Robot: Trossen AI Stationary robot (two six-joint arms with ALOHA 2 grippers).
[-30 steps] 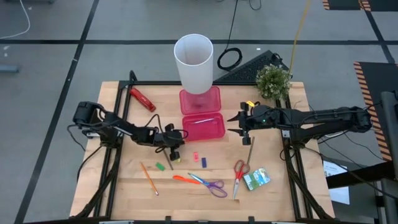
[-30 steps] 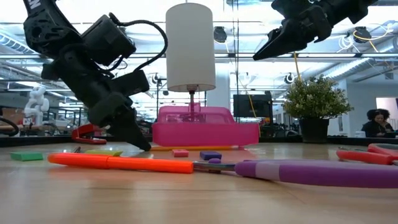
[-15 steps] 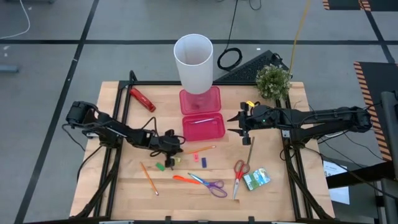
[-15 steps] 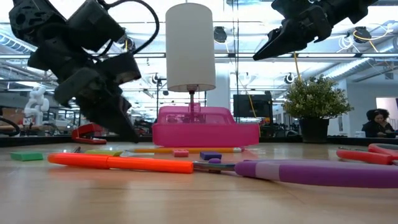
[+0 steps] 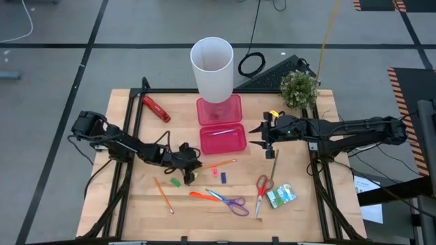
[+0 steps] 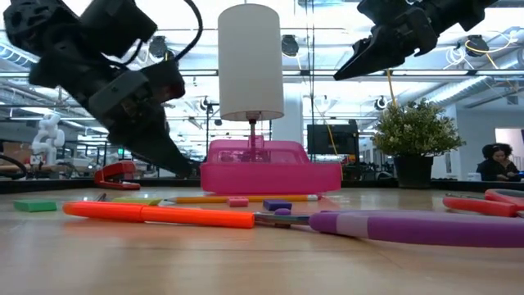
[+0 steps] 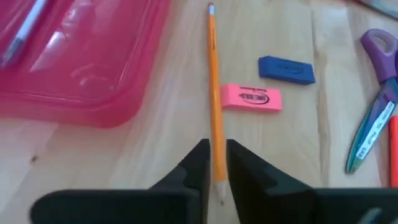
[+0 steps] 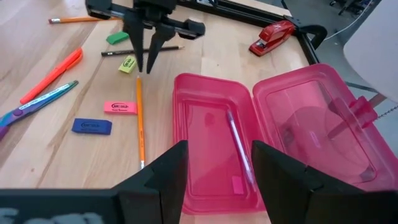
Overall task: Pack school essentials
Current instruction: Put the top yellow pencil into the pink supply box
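Pincers — left pincer [image 5: 193,165] low over the surface [image 5: 129,204] at about 7 o'clock from the pink case [image 5: 223,139], fingers [image 7: 198,163] nearly together on either side of the tip end of an orange pencil [image 5: 224,164]; whether they grip it cannot be told. Right pincer [image 5: 261,135] held high at 3 o'clock from the case, partly open, carrying nothing.

Case — open, tray and lid side by side, one pen [image 8: 237,143] lying in the tray. White lamp [image 5: 212,64] stands at its 12 o'clock, on the far side of the lid.

Loose stationery on the surface:
- orange pencil, lying just off the case's near edge, pointing toward the left pincer.
- pink eraser [image 5: 214,171] and blue eraser [image 5: 223,177], just beside the pencil, near each other.
- green eraser [image 5: 175,182] and a yellow eraser [image 8: 127,63], close by the left pincer.
- dark pencil [image 8: 140,51] near the yellow eraser.
- second orange pencil [image 5: 163,194] toward 7 o'clock, well apart from the case.
- orange marker [image 5: 202,196], touching purple scissors [image 5: 230,202], at 6 o'clock.
- red scissors [image 5: 262,191] at 5 o'clock, green-white packet [image 5: 281,196] just beside them.
- brown pencil [image 5: 273,163] below the right pincer.

Other — red stapler [image 5: 156,107] at 10 o'clock; potted plant [image 5: 299,88] at 2 o'clock.
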